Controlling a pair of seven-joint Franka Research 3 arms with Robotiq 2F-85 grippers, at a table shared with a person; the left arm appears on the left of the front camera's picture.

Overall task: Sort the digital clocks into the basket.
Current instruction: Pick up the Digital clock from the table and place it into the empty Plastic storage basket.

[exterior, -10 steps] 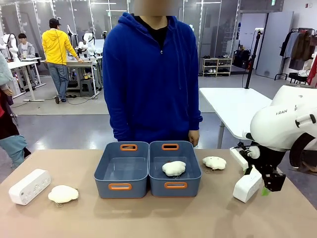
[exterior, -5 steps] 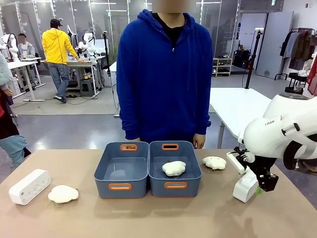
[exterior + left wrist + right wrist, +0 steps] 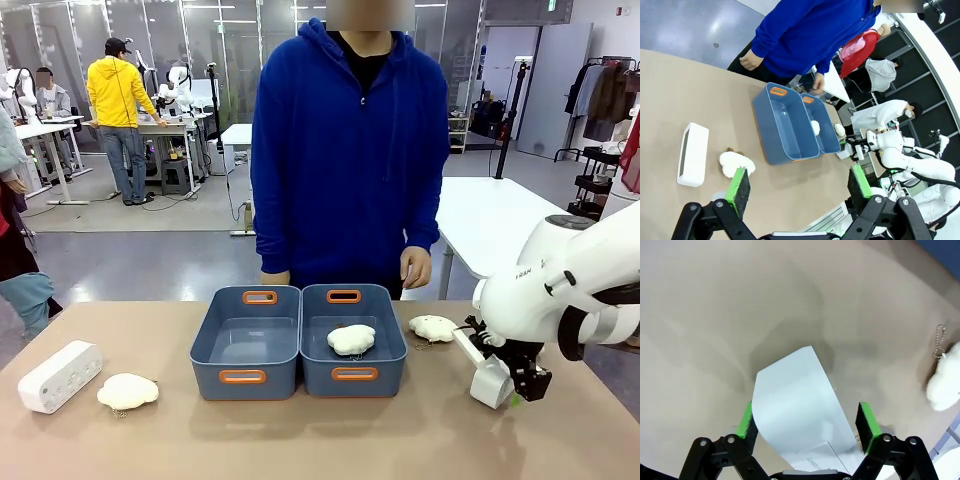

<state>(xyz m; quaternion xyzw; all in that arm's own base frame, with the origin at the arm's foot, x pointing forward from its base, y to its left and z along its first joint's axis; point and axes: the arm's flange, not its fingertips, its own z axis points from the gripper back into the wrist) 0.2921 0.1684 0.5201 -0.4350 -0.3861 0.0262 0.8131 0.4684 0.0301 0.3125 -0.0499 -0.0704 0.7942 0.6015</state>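
One white digital clock [image 3: 490,378] stands tilted on the table at the right. My right gripper [image 3: 520,390] is down over it. In the right wrist view the clock [image 3: 795,405] sits between the green pads [image 3: 746,420], and my right gripper [image 3: 805,422] is closing on it. A second digital clock [image 3: 60,375] lies at the far left, also seen from the left wrist [image 3: 692,154]. Two identical blue-grey baskets stand mid-table: the left basket [image 3: 210,350] holds nothing, the right basket [image 3: 390,375] holds a cream cloud item [image 3: 351,339]. My left gripper [image 3: 800,182] hangs open, high over the table.
A cream cloud item [image 3: 128,391] lies beside the left clock, and another cloud item [image 3: 432,327] lies just right of the baskets, close to the right arm. A person in a blue hoodie [image 3: 350,150] stands at the far edge behind the baskets, hands down.
My right arm has shifted left and lower over the right clock, and its fingers are closing on it. The person has stepped to the right. The left clock has not moved.
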